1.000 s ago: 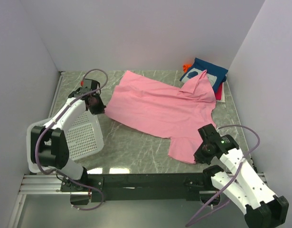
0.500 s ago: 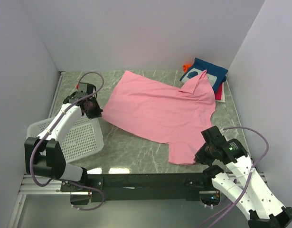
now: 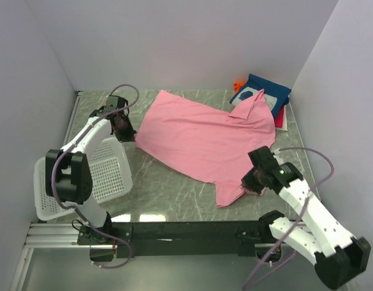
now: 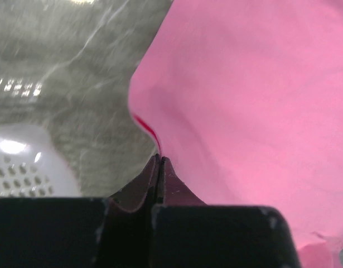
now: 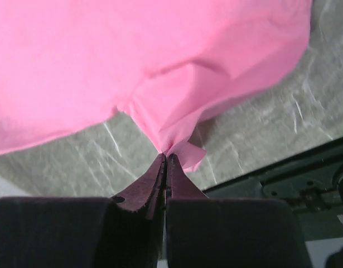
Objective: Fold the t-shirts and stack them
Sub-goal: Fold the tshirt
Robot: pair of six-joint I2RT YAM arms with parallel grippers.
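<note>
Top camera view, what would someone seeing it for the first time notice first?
The pink t-shirt spread across the middle of the marble table dominates, pinched at its left edge by the left tool and at its near right corner by the right tool. Next come the white perforated basket at the near left and the folded dark blue shirt in the far right corner.

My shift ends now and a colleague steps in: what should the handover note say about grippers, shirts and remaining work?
Left gripper: shut on the pink t-shirt at its left edge.
Right gripper: shut on its near corner.
The shirt lies spread on the table, a sleeve reaching the folded stack at far right; white basket near left.
Done: earlier shirts stacked.
Left: fold the pink one and stack it.
</note>
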